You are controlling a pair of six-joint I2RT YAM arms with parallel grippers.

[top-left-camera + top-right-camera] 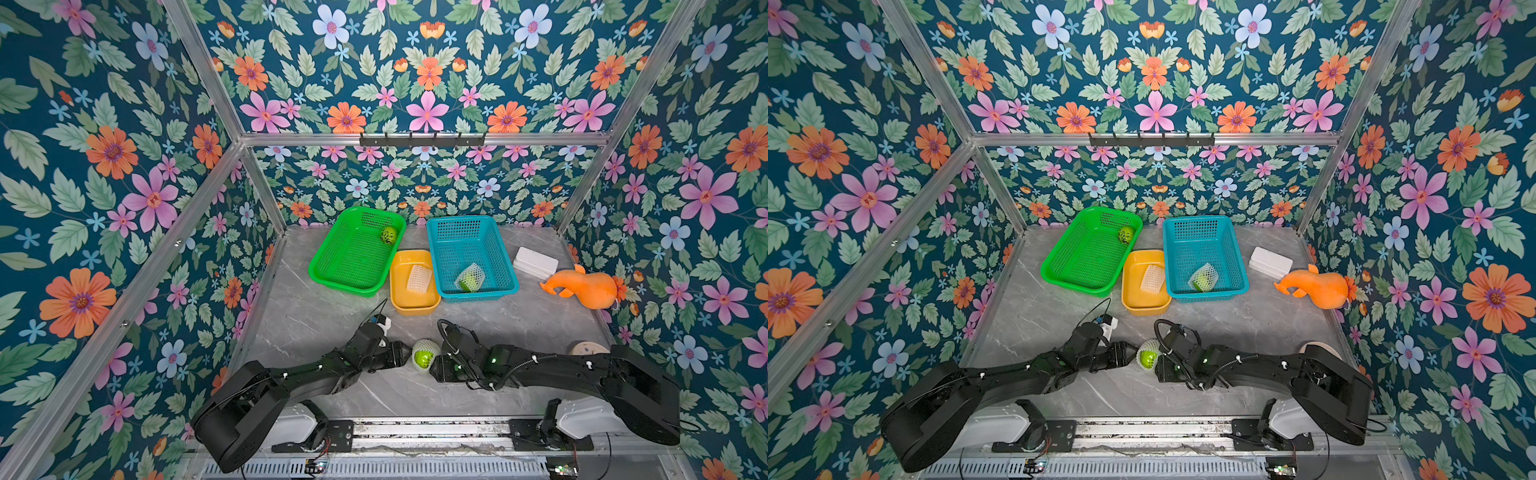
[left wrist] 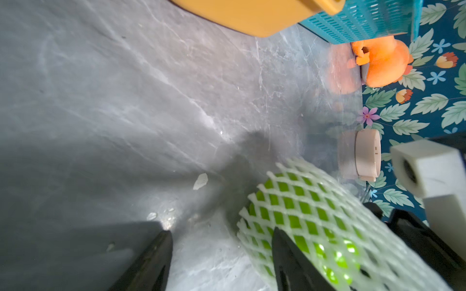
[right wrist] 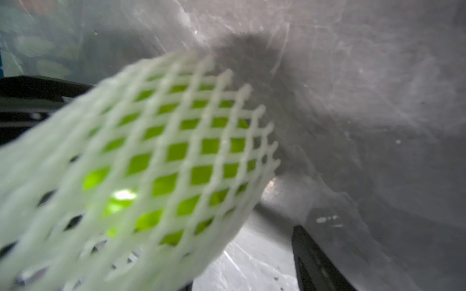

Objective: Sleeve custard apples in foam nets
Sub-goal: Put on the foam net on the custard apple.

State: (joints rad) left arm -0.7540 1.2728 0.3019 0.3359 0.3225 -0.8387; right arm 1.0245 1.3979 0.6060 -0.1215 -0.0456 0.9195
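Yellow tub point(image 1: 415, 309), teal basket point(image 1: 478, 296) behind netted custard apple point(image 1: 424, 357); plush toy aside.

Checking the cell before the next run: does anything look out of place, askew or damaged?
Two small things. A white flake, possibly torn foam, lies on the marble table near the netted custard apple. The green basket sits skewed against the squarely set teal basket. Nothing looks spilled.
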